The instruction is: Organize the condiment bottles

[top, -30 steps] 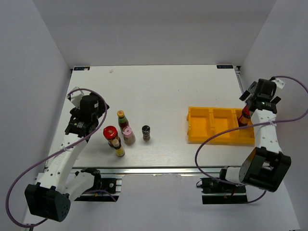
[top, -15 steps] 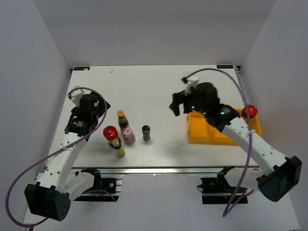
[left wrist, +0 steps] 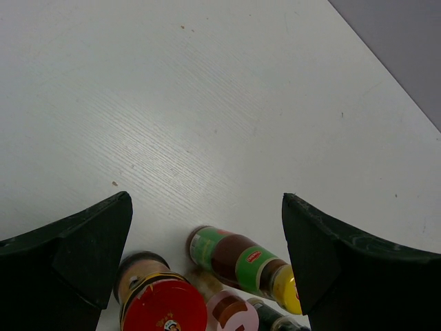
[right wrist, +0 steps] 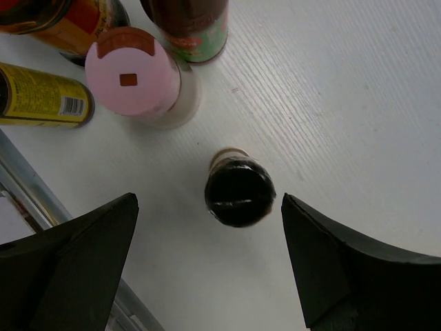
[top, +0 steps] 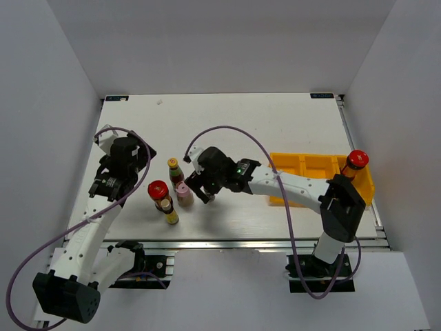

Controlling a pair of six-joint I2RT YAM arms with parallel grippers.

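Now: right gripper (right wrist: 208,198) spread wide, holding nothing, poised directly over the small black-capped glass bottle (right wrist: 239,193), one finger (right wrist: 76,269) to either side and clear of it.
- Landmark: the pale pink-capped bottle (right wrist: 134,72), upright on the white table (top: 275,124).
- The black-capped bottle stands just right of the landmark in the overhead view, not touching it.
- Slim dark bottle with green label and yellow cap (top: 173,165) stands just behind the landmark.
- Stout dark jar with red cap (top: 158,189) is close on the landmark's left.
- Slim yellow-labelled bottle (top: 170,215) is at its near-left, beside the red-capped jar.
- Left gripper (left wrist: 205,200) also wide apart and empty, hanging above the table left of the landmark.
- Yellow plastic compartment tray (top: 303,164) lies well right of the landmark; a second red-capped dark jar (top: 355,162) stands in its far-right compartment.
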